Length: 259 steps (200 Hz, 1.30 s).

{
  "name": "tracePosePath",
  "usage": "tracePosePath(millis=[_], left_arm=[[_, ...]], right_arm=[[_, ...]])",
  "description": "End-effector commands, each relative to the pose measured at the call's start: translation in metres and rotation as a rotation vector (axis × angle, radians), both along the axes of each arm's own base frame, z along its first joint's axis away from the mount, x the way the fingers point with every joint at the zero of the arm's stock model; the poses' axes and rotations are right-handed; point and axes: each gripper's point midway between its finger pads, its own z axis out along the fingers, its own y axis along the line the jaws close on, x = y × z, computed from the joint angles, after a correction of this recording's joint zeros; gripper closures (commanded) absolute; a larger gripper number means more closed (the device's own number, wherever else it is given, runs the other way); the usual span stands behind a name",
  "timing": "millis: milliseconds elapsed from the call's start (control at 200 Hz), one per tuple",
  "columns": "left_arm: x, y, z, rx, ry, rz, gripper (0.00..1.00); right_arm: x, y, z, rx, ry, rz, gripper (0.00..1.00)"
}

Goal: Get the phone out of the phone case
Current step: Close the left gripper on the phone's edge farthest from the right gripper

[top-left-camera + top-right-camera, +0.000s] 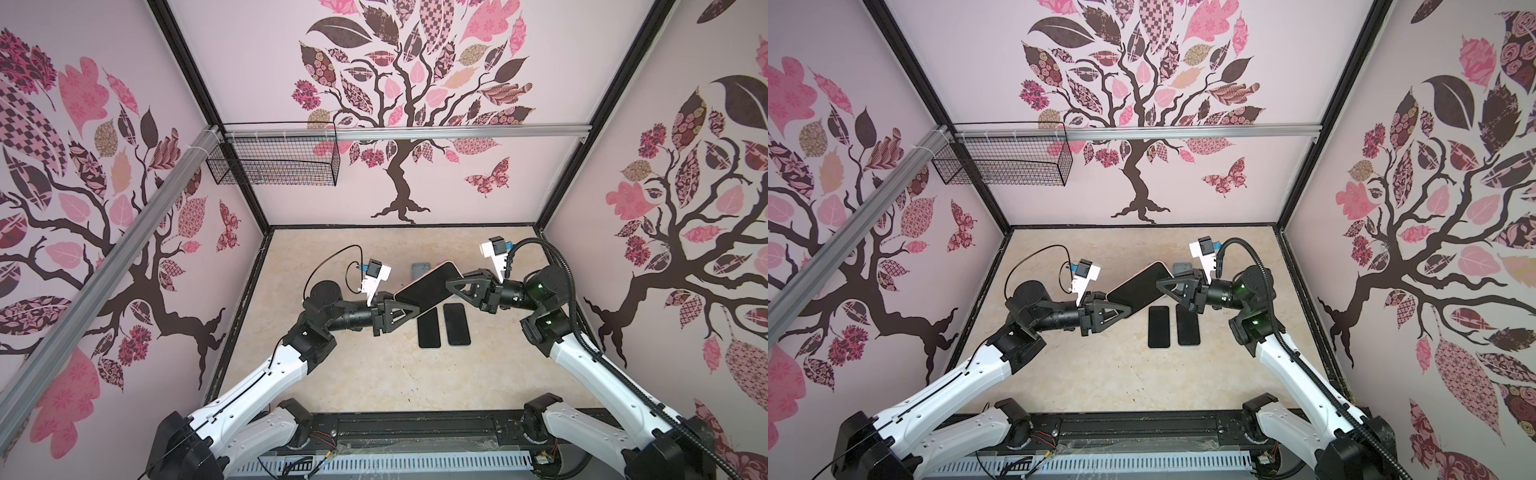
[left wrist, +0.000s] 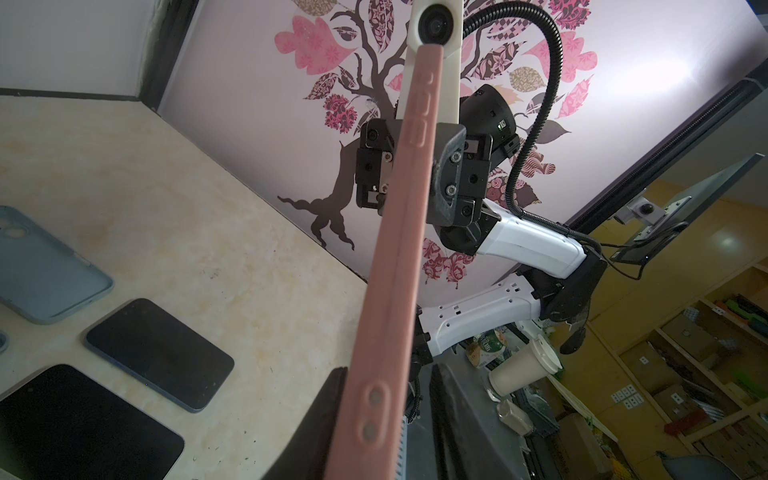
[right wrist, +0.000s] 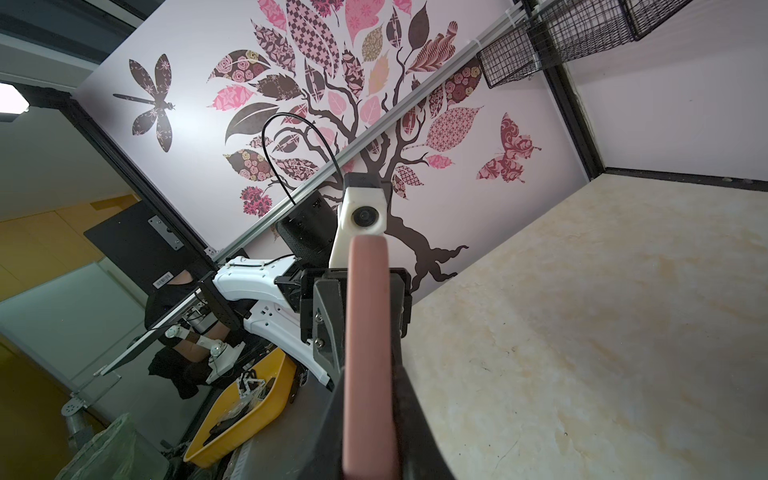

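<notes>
Clamping the phone case (image 2: 399,232), right claw (image 1: 455,286) holds; only wrist view hints left claw (image 2: 378,415) stands slightly open.

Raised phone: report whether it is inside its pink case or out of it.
Inside. In both top views the phone shows its dark screen framed by the pink case rim.

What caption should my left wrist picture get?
Right gripper grips the pink phone case, left gripper straddling its end.
</notes>
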Motion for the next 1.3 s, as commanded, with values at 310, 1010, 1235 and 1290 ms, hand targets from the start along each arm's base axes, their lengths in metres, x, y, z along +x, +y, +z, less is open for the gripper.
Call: tracePosePath(millis=[310,1010,1235,1290], left_arm=[[-0.009,0.000,0.034,-0.055,-0.079,-0.045,0.74],[-0.010,0.006,0.023,0.020,-0.275,0.006,1.00],[-0.024,0.011,0.022,0.030,-0.501,-0.015,1.00],[-0.027,0.010,0.020,0.040,-0.532,-0.036,1.00]], right_arm=[[-0.024,-0.003,0.023,0.032,-0.104,0.081,1.00],[-0.008,-0.008,0.024,-0.038,-0.153,-0.076,0.13],[-0.010,-0.008,0.030,-0.037,-0.147,-0.068,0.11],[-0.013,-0.007,0.033,-0.028,-0.144,-0.049,0.13]])
